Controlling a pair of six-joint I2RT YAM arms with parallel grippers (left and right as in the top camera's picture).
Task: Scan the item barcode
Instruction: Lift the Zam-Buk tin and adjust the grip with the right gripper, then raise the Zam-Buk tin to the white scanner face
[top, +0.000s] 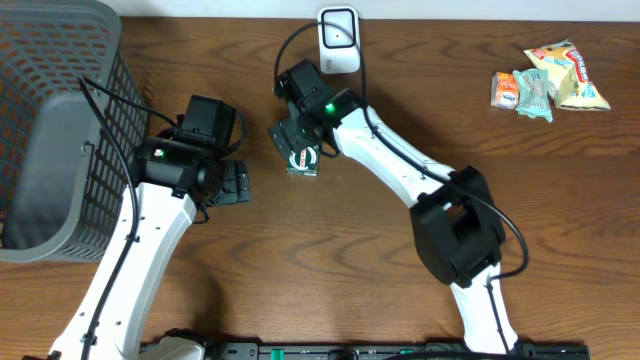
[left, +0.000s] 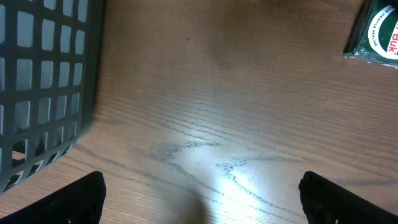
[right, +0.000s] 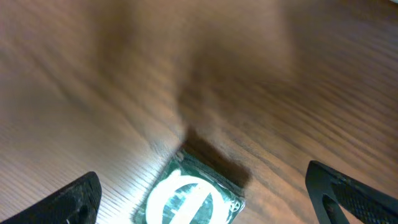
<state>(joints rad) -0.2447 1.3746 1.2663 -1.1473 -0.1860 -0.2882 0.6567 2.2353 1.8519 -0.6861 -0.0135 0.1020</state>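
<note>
Overhead, the green packet (top: 303, 161) lies flat on the wooden tabletop (top: 400, 70) a little left of centre, beneath the right tool (top: 297, 140). The white scanner (top: 338, 40) stands near it at the far edge. From the right wrist, that tool's jaws stand wide apart, with one of its fingers (right: 68, 205) at each lower corner of the view. The packet sits between them, touching neither, with bare wood showing on both sides. Its round white label faces up, though blur hides the print. The left tool (top: 235, 184) hangs just left of the packet, also spread wide, with only lit wood grain between its jaws. From the left wrist, the packet's corner shows at the upper right, and the wall of the grey mesh basket (top: 60, 130) closes off the left side. The basket fills the tabletop's far left corner, its rim close beside the left arm. A cluster of snack packets (top: 550, 78) lies at the far right, well apart from both arms. Bare wood runs between them and the scanner, and along the near right edge beside the right arm.
</note>
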